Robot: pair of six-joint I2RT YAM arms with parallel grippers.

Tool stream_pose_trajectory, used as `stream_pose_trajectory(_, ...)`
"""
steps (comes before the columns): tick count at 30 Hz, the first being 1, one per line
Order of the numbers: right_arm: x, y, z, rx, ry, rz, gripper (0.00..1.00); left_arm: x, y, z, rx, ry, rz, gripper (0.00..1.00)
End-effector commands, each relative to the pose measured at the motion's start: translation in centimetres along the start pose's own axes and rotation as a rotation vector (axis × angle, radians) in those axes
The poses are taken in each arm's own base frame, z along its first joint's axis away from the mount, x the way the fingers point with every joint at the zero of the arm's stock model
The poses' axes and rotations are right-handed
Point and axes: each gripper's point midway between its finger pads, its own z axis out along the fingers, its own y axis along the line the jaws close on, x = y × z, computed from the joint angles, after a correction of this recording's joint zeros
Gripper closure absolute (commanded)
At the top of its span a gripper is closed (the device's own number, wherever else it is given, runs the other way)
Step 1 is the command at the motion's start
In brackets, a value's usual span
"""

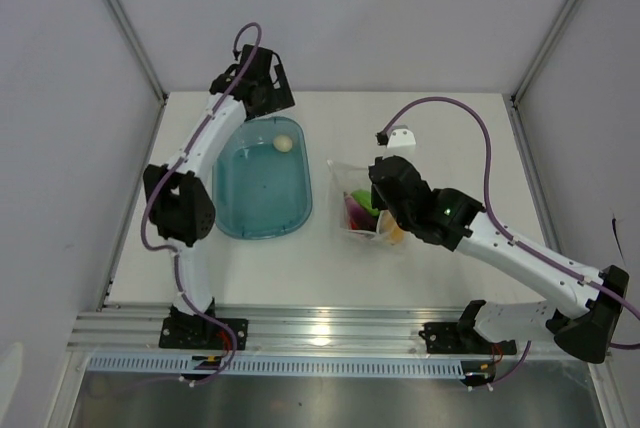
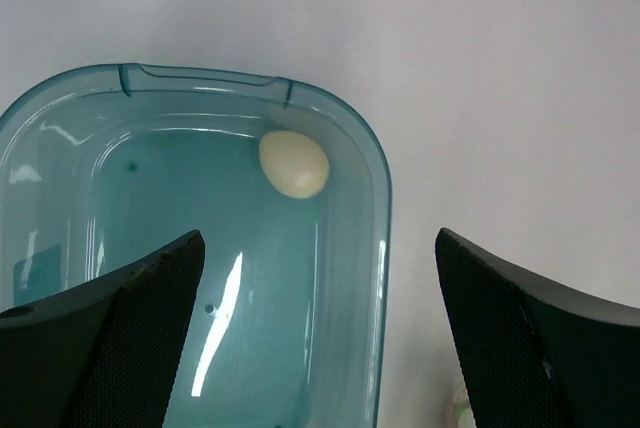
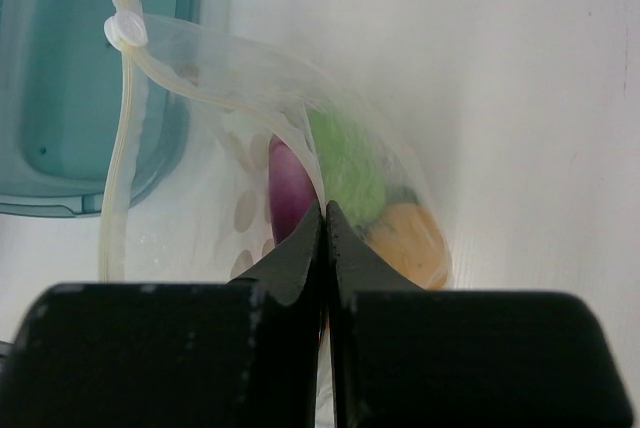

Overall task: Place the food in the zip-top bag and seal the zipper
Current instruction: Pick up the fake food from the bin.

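White tabletop lies under both arms. Right gripper (image 3: 322, 208) is pinched tight on the bag (image 3: 245, 210) wall, the zipper (image 3: 118, 188) unsealed; purple piece (image 3: 288, 193), green pod (image 3: 345, 163) and orange piece (image 3: 408, 240) sit inside. Left gripper (image 2: 318, 248) hangs spread wide above the tub (image 2: 384, 188), which holds the ball (image 2: 294, 163)

One tub (image 1: 305, 188), one white ball (image 1: 283, 142), one bag (image 1: 343, 170), two arms (image 1: 213, 138) (image 1: 525, 248).
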Motion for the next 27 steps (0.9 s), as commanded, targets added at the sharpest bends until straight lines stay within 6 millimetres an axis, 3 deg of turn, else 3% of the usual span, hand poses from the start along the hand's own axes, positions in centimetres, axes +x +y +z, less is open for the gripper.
stream_pose_trajectory(1, -1.6, 0.2, -0.1, 0.000, -0.043, 0.021, 1.00, 0.8, 2.9, 1.8, -0.120, 0.134, -0.103, 0.03)
stream_pose_trajectory(3, -1.5, 0.1, -0.1, 0.002, -0.041, 0.022, 1.00, 0.0, 3.3, 2.9, -0.117, 0.136, -0.180, 0.03)
stream_pose_trajectory(6, -1.5, -0.1, -0.2, 0.003, -0.040, 0.022, 1.00, 1.1, 3.0, 5.1, -0.068, 0.196, -0.253, 0.04)
stream_pose_trajectory(16, -0.6, 0.1, 0.7, -0.003, -0.023, 0.026, 1.00, 3.8, -2.7, 7.0, 0.206, 0.386, -0.435, 0.05)
stream_pose_trajectory(19, -0.5, 0.0, 0.6, -0.001, -0.022, 0.028, 1.00, 5.6, -2.5, 8.2, 0.169, 0.464, -0.552, 0.05)
stream_pose_trajectory(23, -0.4, -0.4, 0.5, 0.003, -0.026, 0.029, 1.00, 8.5, -0.4, 9.4, 0.050, 0.511, -0.672, 0.07)
stream_pose_trajectory(25, -0.4, -0.6, 0.5, 0.006, -0.026, 0.030, 1.00, 7.7, -0.4, 9.3, 0.052, 0.463, -0.702, 0.08)
stream_pose_trajectory(26, -0.4, -0.6, 0.6, 0.005, -0.026, 0.032, 1.00, 9.0, 0.3, 9.5, 0.015, 0.478, -0.738, 0.08)
stream_pose_trajectory(27, -0.4, -0.6, 0.6, 0.004, -0.025, 0.032, 1.00, 8.5, 0.4, 9.2, 0.011, 0.460, -0.754, 0.08)
